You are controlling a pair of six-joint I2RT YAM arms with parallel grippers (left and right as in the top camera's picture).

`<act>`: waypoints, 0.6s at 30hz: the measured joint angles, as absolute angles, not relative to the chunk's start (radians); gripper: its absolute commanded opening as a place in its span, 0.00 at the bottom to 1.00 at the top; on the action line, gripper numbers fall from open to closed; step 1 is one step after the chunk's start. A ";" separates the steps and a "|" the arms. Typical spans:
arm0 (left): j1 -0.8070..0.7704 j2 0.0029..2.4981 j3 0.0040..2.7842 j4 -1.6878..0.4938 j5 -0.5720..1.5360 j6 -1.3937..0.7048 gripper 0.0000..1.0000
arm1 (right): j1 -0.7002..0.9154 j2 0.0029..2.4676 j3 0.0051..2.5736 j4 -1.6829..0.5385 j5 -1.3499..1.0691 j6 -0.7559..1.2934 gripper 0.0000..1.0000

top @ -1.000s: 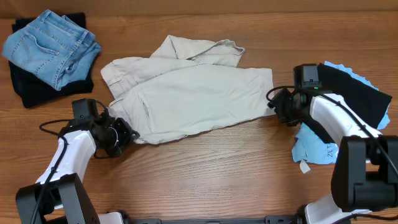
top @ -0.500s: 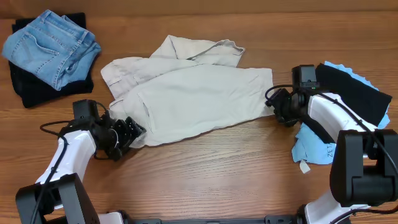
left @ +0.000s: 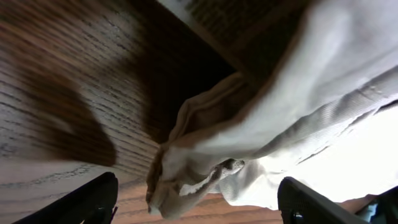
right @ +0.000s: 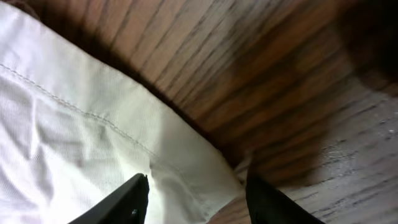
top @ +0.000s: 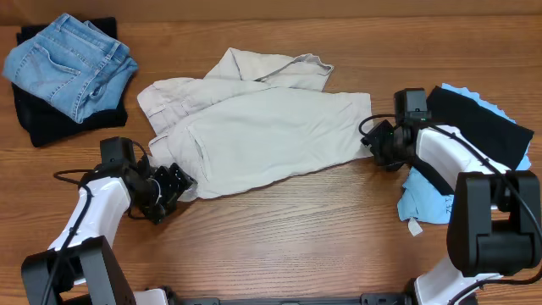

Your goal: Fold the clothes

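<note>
across the middle of the table (top: 296, 237) the trousers (top: 271, 135) lie spread. left pincer (top: 174, 182) and right pincer (top: 377, 146) both gape wide at opposite edges; best slide each over its hem before closing.

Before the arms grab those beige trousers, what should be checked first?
1. Left gripper open: ok.
2. Corner of the trousers between its fingers: ok.
3. Right gripper open: ok.
4. Hem of the trousers between that gripper's fingers: ok.
5. The trousers spread flat: not ok, the top part is rumpled.
6. The jeans apart from the trousers: ok.
</note>
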State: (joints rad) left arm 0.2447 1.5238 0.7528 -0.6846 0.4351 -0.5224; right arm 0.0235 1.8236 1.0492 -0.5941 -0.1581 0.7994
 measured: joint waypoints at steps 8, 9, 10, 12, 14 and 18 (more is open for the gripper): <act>0.245 1.524 0.753 -0.685 0.430 -0.525 0.88 | 0.029 1.824 1.057 -0.633 -0.047 0.811 0.46; 0.245 1.524 0.753 -0.684 0.430 -0.525 0.88 | 0.029 1.824 1.057 -0.633 -0.039 0.811 0.45; 0.245 1.524 0.753 -0.685 0.430 -0.525 0.88 | 0.031 1.824 1.057 -0.633 -0.031 0.810 0.45; 0.245 1.524 0.753 -0.685 0.430 -0.525 0.88 | 0.042 1.824 1.057 -0.630 -0.016 0.810 0.45; 0.245 1.524 0.753 -0.685 0.430 -0.525 0.89 | 0.065 1.824 1.057 -0.624 0.007 0.810 0.46; 0.245 1.524 0.753 -0.685 0.429 -0.525 0.88 | 0.113 1.825 1.057 -0.612 0.008 0.811 0.47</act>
